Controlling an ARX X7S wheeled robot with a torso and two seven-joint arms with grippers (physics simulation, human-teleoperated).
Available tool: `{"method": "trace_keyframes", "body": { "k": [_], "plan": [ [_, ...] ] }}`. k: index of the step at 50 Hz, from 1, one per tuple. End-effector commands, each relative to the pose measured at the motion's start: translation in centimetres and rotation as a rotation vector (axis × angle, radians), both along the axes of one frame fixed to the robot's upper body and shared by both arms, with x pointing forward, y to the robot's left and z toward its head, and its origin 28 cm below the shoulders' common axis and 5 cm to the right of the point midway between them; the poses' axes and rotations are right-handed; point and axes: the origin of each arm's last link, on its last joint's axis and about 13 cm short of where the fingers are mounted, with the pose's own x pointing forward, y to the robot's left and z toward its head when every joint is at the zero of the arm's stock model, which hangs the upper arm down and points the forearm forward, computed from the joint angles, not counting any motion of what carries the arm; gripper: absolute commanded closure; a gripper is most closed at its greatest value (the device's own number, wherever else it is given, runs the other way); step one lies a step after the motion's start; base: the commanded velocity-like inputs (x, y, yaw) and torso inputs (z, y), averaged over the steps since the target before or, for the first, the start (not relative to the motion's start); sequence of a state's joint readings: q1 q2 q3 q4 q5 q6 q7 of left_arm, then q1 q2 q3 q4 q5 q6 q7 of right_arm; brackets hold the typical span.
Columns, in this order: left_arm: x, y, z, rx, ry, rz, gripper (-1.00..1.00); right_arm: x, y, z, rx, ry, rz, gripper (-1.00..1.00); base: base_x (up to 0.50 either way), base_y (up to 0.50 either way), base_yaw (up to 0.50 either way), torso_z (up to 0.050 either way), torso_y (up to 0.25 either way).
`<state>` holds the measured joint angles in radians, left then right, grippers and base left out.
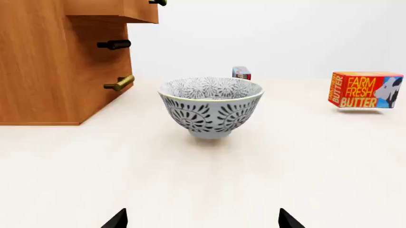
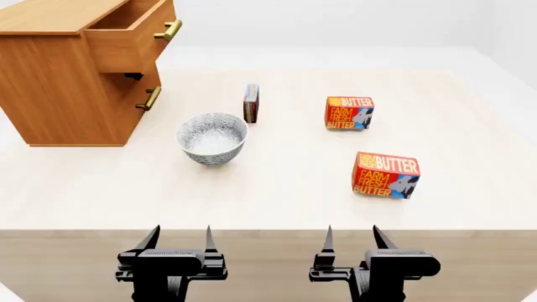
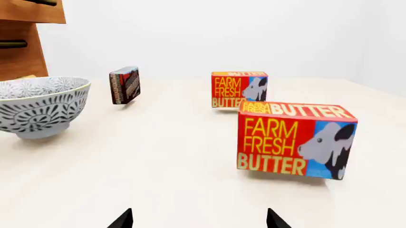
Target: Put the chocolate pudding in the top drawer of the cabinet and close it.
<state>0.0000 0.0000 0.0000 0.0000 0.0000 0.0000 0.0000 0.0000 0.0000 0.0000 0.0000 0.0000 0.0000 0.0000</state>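
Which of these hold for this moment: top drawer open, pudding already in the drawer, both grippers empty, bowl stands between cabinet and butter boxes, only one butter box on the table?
1. The top drawer of the cabinet is pulled open. True.
2. The chocolate pudding lies in the drawer. False: it stands on edge on the table, beyond the bowl.
3. The left gripper and the right gripper are open and hold nothing. True.
4. The bowl stands between the cabinet and the butter boxes. True.
5. There is only one butter box. False: there are two, a far one and a near one.

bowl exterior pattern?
Grey bowl with dark swirling floral scrollwork and a pale rim; clearest in the left wrist view.
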Motion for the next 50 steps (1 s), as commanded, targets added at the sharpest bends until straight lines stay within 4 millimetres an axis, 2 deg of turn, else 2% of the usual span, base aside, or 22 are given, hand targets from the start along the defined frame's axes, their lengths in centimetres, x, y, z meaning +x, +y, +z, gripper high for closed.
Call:
{"method": "trace_keyframes", "body": {
  "k": [1,14,21,33,38,45,50],
  "plan": [
    [0.1,0.0,0.0,-0.004,-0.004,0.005,-1.00,0.0,0.0,0.0,-0.005,0.002,0.004,-1.00,0.00,0.00,0.00,0.000,0.000],
    [0.5,0.0,-0.4,0.032,-0.025,0.025,-1.00,-0.2,0.1,0.0,0.002,0.007,0.049,-1.00,0.00,0.00,0.00,0.000,0.000],
    [0.4,0.0,-0.4,0.033,-0.026,0.024,-1.00,-0.3,0.2,0.7,0.011,0.003,0.074,-1.00,0.00,0.49,0.00,0.000,0.000],
    [0.4,0.0,-0.4,0.035,-0.034,0.022,-1.00,-0.3,0.3,0.1,0.037,-0.002,0.088,-1.00,0.00,0.50,0.00,0.000,0.000],
    [0.4,0.0,-0.5,0.030,-0.047,0.025,-1.00,-0.3,0.3,1.0,0.040,-0.006,0.088,-1.00,0.00,0.50,0.00,0.000,0.000],
    [0.3,0.0,-0.5,0.016,-0.054,0.012,-1.00,-0.3,0.4,1.1,0.049,-0.011,0.098,-1.00,0.00,0.49,0.00,0.000,0.000],
    [0.3,0.0,-0.6,0.012,-0.064,0.006,-1.00,-0.3,0.3,1.2,0.058,-0.011,0.095,-1.00,0.00,0.00,0.00,0.000,0.000]
  ]
}}
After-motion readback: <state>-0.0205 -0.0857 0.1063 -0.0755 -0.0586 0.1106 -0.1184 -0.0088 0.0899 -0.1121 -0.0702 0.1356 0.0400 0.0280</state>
